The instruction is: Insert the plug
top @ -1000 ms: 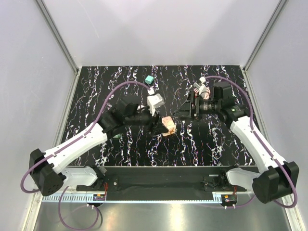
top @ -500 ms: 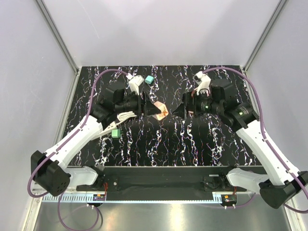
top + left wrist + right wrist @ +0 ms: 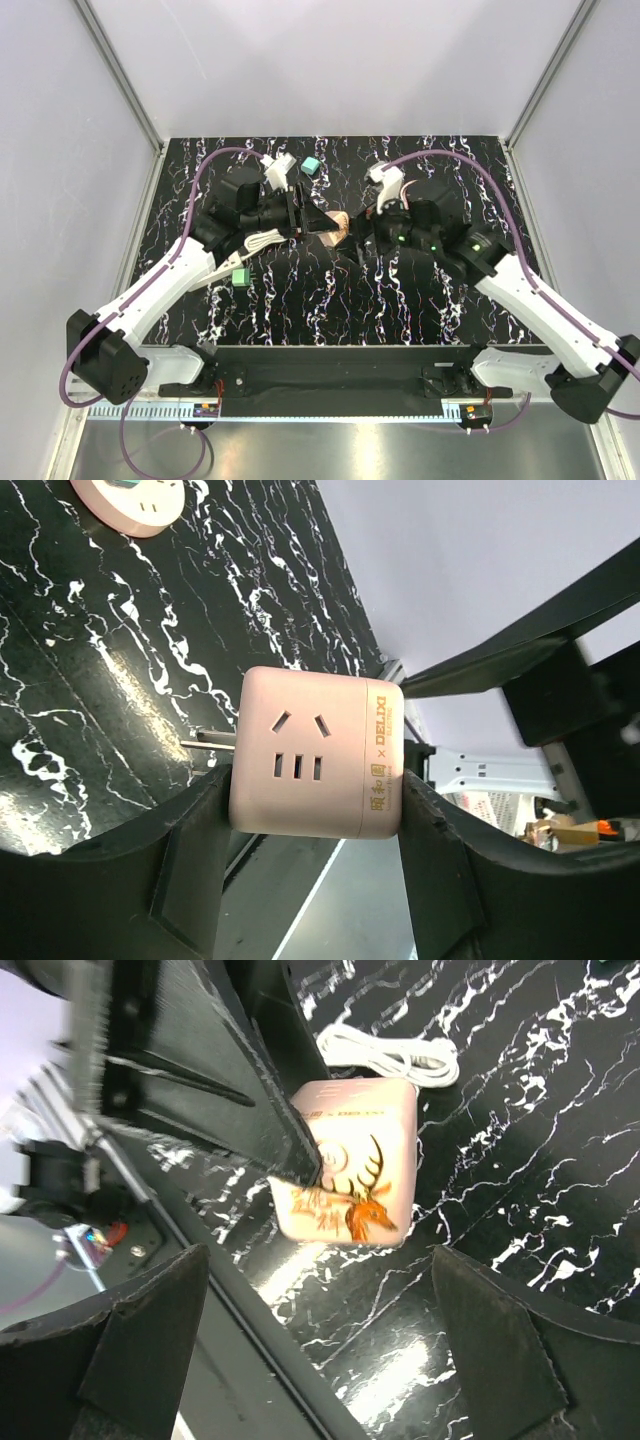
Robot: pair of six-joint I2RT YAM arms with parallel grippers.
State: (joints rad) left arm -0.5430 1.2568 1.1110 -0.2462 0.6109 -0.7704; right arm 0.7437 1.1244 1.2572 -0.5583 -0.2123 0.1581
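Note:
The teal plug lies on the black marbled table at the back, apart from both grippers. My left gripper is shut on a pink cube socket adapter and holds it above the table; its socket holes face the left wrist camera and metal prongs stick out of its left side. The cube's deer-print face shows in the right wrist view. My right gripper is open and empty, just right of the cube, its fingers spread wide in front of it.
A brighter green cube lies at the left under the left arm. A white coiled cable lies beside it and shows in the right wrist view. A round pink socket piece lies on the table at the back.
My left gripper lifted the pink cube up and back, then held nearly still. My right arm swung left and its open gripper now sits close to the cube.

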